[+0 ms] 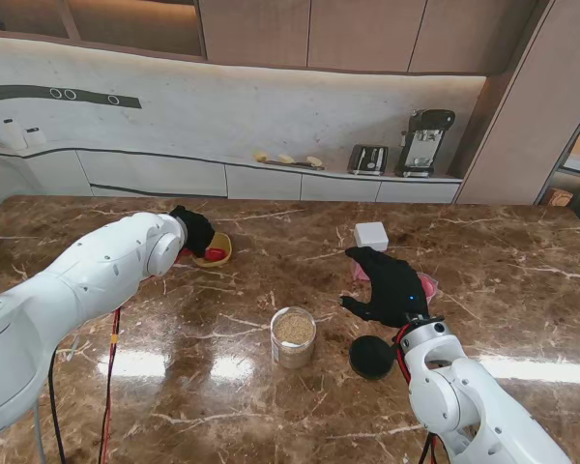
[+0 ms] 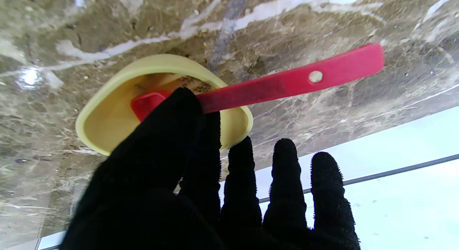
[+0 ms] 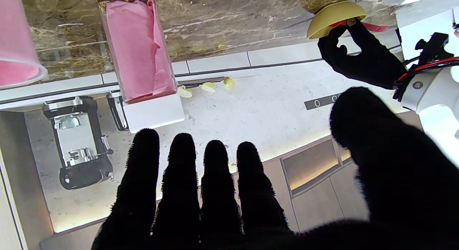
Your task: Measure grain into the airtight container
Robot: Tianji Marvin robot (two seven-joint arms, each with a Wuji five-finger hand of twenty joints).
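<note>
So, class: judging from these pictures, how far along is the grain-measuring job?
Done: the clear jar already holds grain, its black lid lying beside it. In hand: the left hand is at the red scoop in the yellow bowl. Left: closing the jar; the right hand is open, holding nothing.

Bench layout: jar near the middle, bowl far left, boxes to the right.

The jar [image 1: 293, 336] of grain stands near the bench's [image 1: 271, 251] middle, with its lid [image 1: 371, 356] lying just to its right. The bowl [image 1: 216, 251] sits toward the far left, the scoop [image 2: 287, 83] resting in it, handle out over the rim. A box [image 1: 371, 236] stands right of centre, farther from me than the lid.
</note>
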